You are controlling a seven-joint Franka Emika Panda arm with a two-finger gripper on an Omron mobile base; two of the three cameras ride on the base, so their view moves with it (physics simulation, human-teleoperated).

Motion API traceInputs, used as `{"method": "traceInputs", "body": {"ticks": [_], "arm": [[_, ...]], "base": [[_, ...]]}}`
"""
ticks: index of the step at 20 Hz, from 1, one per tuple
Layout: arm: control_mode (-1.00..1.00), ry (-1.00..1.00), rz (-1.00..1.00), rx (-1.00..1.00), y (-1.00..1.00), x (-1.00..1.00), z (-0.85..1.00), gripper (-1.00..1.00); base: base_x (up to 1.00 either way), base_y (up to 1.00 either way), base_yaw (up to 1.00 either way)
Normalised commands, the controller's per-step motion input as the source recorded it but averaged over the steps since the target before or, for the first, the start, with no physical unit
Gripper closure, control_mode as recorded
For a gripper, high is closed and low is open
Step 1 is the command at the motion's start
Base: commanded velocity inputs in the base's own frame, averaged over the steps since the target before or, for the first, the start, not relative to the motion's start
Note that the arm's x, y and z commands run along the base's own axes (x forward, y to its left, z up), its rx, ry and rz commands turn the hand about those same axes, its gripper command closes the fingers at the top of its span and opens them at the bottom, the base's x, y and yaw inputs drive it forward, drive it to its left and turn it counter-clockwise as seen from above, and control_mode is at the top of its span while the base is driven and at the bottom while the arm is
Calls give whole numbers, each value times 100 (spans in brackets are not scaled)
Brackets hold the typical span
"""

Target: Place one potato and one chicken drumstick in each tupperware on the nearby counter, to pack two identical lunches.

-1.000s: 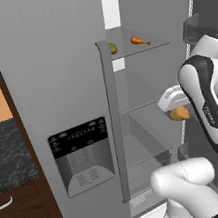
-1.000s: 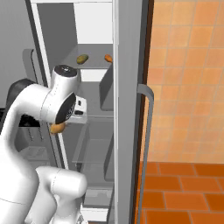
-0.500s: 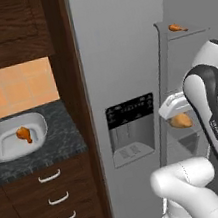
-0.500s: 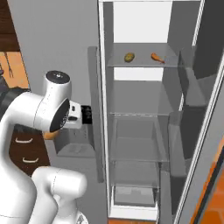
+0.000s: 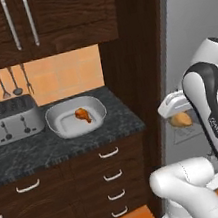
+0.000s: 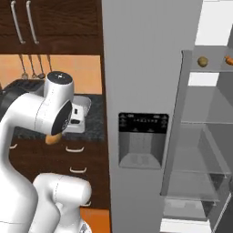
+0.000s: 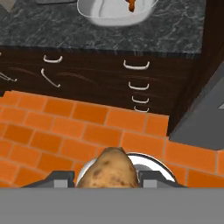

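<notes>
My gripper (image 5: pixel 178 115) hangs right of the counter (image 5: pixel 47 147), shut on a tan potato (image 5: pixel 183 120). In the hand view the potato (image 7: pixel 109 168) sits between my fingertips (image 7: pixel 61 177), high over the floor. A pale tupperware (image 5: pixel 58 127) stands on the counter next to the toaster, with one chicken drumstick (image 5: pixel 82 114) inside. It also appears at the top of the hand view as tupperware (image 7: pixel 100 15) with the drumstick (image 7: pixel 131 4). In the right base view a second potato (image 6: pixel 202 61) and a drumstick (image 6: pixel 229 59) lie on a shelf of the open fridge.
A silver toaster (image 5: pixel 13 117) stands left of the tupperware, with utensils (image 5: pixel 5 83) hanging behind it. Dark drawers (image 7: pixel 135 83) with silver handles sit below the worktop. The grey fridge door (image 6: pixel 141 141) with its dispenser rises to the right. Orange tiles (image 7: pixel 65 131) cover the floor.
The whole picture has shifted from the open fridge to the counter, so the base has moved. The potato stays held in my gripper.
</notes>
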Motion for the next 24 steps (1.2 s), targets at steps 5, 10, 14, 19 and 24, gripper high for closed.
{"method": "traceInputs", "body": {"ticks": [5, 10, 14, 19, 24], "arm": [[100, 0, 0, 0, 0, 0, 0, 100], [100, 0, 0, 0, 0, 0, 0, 100], [-100, 0, 0, 0, -10, 9, -6, 100], [-100, -11, 0, -10, -1, 61, -37, 100], [-100, -26, -1, -17, 6, 95, -59, 100]], "base": [[60, 95, 0], [76, 60, 0], [31, -1, 0], [0, 0, 0], [0, 0, 0]]}}
